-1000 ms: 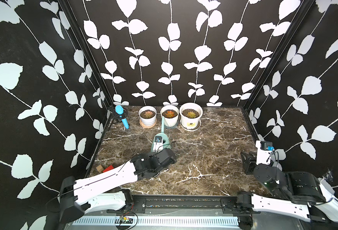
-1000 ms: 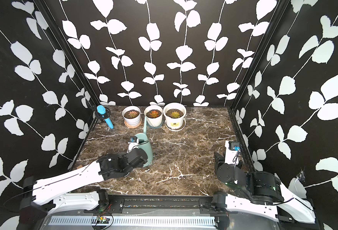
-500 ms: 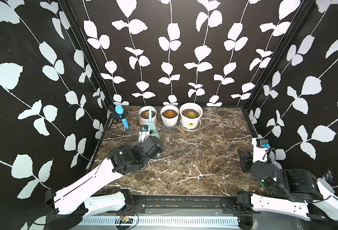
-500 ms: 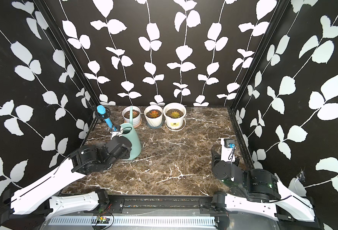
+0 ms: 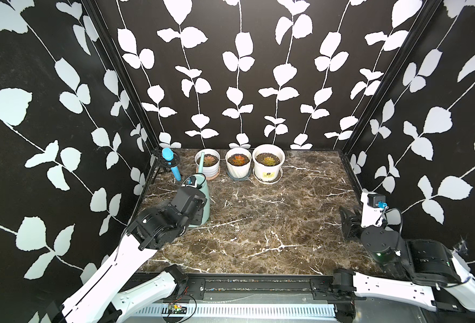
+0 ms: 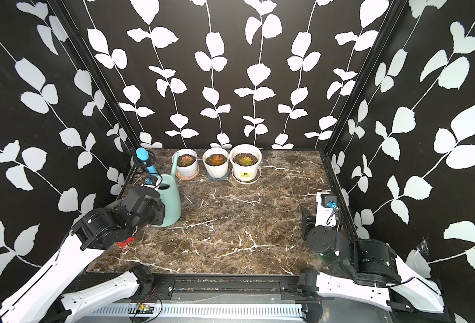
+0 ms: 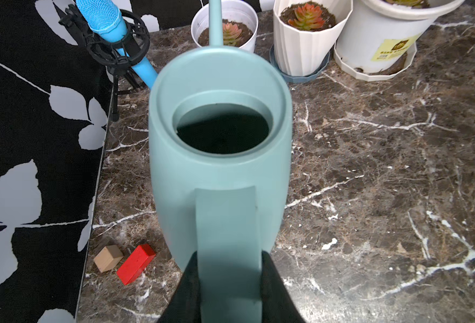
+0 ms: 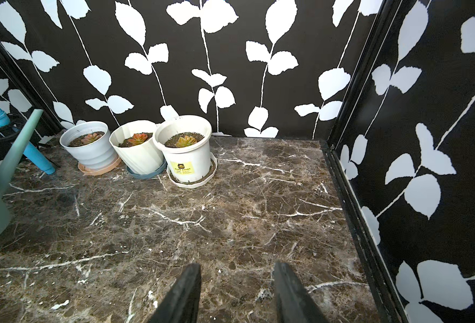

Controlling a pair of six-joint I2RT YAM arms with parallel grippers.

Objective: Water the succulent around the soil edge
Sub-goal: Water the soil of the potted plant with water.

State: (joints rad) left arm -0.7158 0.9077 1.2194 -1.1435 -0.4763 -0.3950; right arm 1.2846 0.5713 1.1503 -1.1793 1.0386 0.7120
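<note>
My left gripper point(image 7: 227, 257) is shut on the handle of a teal watering can point(image 5: 202, 201), which is upright at the left side of the marble table point(image 5: 272, 218). Its long spout point(image 5: 200, 165) rises toward the leftmost of three white pots. That pot point(image 5: 207, 165) holds a pink-green succulent point(image 7: 232, 32) in dark soil. The middle pot point(image 5: 238, 165) holds an orange succulent, the right pot point(image 5: 268, 165) a yellow-green one. The spout tip overlaps the left pot's left side, near its far rim, in both top views. My right gripper point(image 8: 234, 268) stands open and empty over bare marble at the right.
A blue microphone point(image 5: 170, 163) on a black stand leans in the back left corner, close to the can. A red block point(image 7: 135, 264) and a wooden block point(image 7: 108, 257) lie by the left wall. Black patterned walls enclose three sides.
My left arm has carried the can leftward from the table's middle, and the spout has swung from the middle pot to the left pot. The right gripper has opened slightly wider.
</note>
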